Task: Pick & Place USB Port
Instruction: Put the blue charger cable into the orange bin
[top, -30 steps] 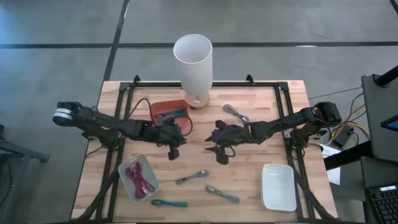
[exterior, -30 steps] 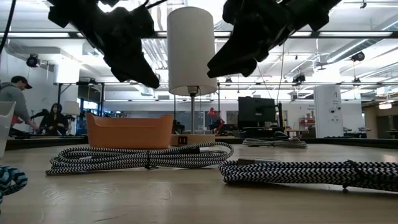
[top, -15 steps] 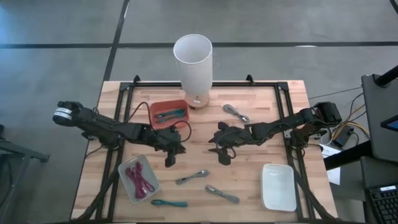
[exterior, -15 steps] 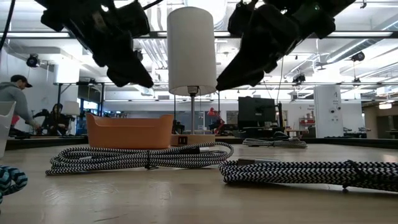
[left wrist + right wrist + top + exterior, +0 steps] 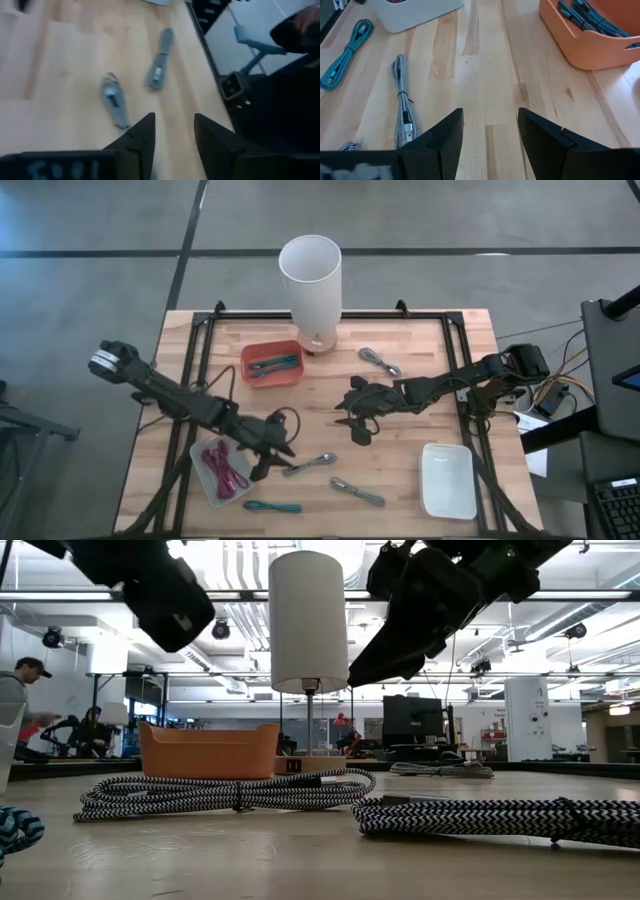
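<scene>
We find the task's thing, a bundled grey braided USB cable, lying on the wooden table in its near half, left of centre, with a second grey bundle just beside it toward the near edge; in the low view both show as black-and-white braided coils across the foreground. The left gripper sits just to the left of the first cable, above the table, its jaws spread with nothing between them, as we read from the left wrist view, where both grey bundles lie ahead of the fingers. Directly left of that gripper stands a grey tray holding pink cables, and near the front edge lies a teal cable. The right gripper hangs near the table's centre, well apart from the grey cables, its jaws also spread and empty in the right wrist view. Farther back we see an orange bin with teal cables inside, a white lamp, a third grey cable at the rear, and an empty white tray at the near right. In the low view, a person stands in the room beyond.
</scene>
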